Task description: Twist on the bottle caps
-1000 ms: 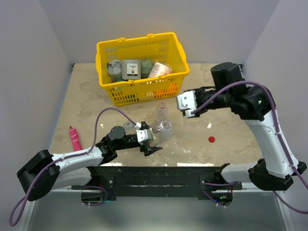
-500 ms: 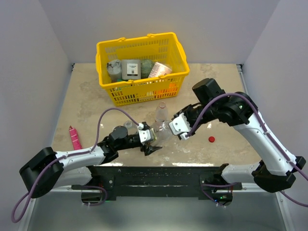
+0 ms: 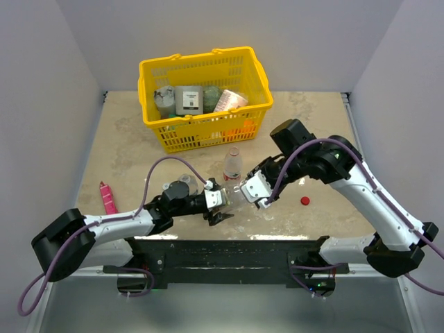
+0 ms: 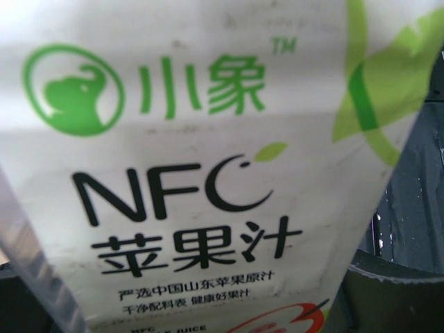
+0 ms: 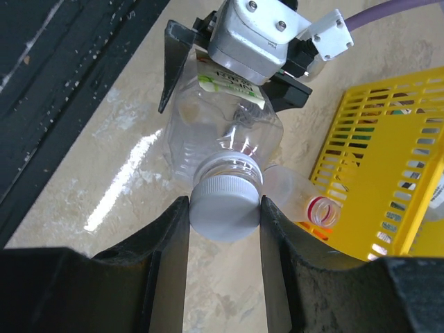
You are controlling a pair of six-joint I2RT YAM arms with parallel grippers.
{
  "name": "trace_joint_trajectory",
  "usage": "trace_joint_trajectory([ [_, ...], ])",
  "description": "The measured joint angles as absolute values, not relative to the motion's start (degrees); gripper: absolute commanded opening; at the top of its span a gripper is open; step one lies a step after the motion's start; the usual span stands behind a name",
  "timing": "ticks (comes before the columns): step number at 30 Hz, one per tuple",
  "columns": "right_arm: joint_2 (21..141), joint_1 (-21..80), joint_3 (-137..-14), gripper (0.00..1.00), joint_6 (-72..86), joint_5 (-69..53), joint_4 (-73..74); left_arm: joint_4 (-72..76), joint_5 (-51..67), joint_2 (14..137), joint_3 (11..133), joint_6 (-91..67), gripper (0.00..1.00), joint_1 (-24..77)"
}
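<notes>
My left gripper (image 3: pixel 222 205) is shut on the larger clear bottle (image 3: pixel 233 195) and holds it tilted just above the table. Its white label with green print (image 4: pixel 208 173) fills the left wrist view. My right gripper (image 3: pixel 243 188) is shut on a white cap (image 5: pixel 225 210), which sits on that bottle's threaded neck (image 5: pixel 229 168). The slim red-labelled bottle (image 3: pixel 234 164) stands uncapped just behind; its open mouth (image 5: pixel 321 210) shows in the right wrist view. The short bottle (image 3: pixel 184 182) stands to the left. The red cap (image 3: pixel 304 201) lies on the table to the right. The other white cap lies on the table just left of the short bottle.
A yellow basket (image 3: pixel 258 73) of goods stands at the back middle; its wall (image 5: pixel 388 139) is close behind the bottles. A pink tube (image 3: pixel 107 198) lies at the near left. The black base rail (image 3: pixel 229 250) runs along the near edge.
My right gripper came down and left from the back right to the larger bottle's mouth, bringing the white cap onto the neck. My left gripper stayed almost still with the bottle.
</notes>
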State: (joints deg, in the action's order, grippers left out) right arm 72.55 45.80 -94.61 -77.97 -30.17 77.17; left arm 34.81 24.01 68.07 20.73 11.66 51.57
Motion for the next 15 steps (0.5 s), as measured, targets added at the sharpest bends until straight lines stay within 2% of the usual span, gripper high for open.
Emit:
trace_joint_trajectory([
  [15,72.0,47.2,-91.0,0.14,-82.8,-28.5,77.3,33.2,23.2,69.4,21.0,14.6,0.0,52.4],
])
